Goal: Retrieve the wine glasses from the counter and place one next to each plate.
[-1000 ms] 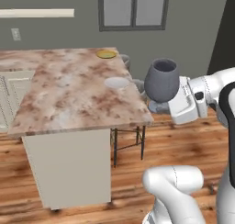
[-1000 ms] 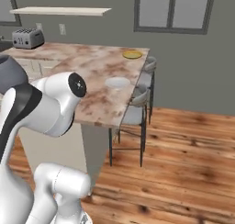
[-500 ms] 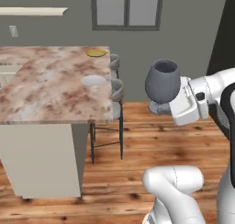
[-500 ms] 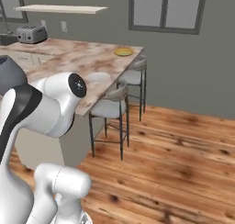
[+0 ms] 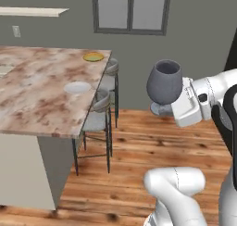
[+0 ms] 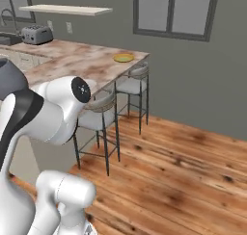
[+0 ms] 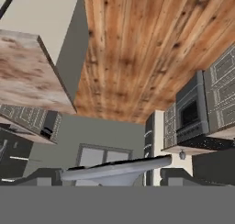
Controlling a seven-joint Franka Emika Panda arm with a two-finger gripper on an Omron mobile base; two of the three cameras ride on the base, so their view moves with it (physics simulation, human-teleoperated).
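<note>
A blue-grey wine glass (image 5: pixel 164 83) stands upright in the air to the right of the counter (image 5: pixel 37 97), over the wood floor. My gripper (image 5: pixel 168 108) is shut on its stem and foot. In the hand view the glass's round foot (image 7: pixel 114 169) lies between the fingertips (image 7: pixel 42 176). A white-grey plate (image 5: pixel 77 87) lies near the counter's right edge, and a yellow-rimmed plate (image 5: pixel 93 57) lies at its far corner. From the right base view the yellow-rimmed plate (image 6: pixel 124 58) sits on the counter's (image 6: pixel 82 60) far end, and the glass's bowl (image 6: pixel 8 80) shows at the left edge.
Two bar stools (image 5: pixel 99 115) (image 5: pixel 111 67) stand along the counter's right side, between me and the plates. A toaster (image 6: pixel 37 35) sits at the counter's far left under a wall shelf (image 6: pixel 67 9). Open wood floor (image 6: pixel 183 171) stretches to the right.
The whole picture has shifted: the base has moved, so the counter now sits further left in both base views. The glass stays held in the gripper, unchanged.
</note>
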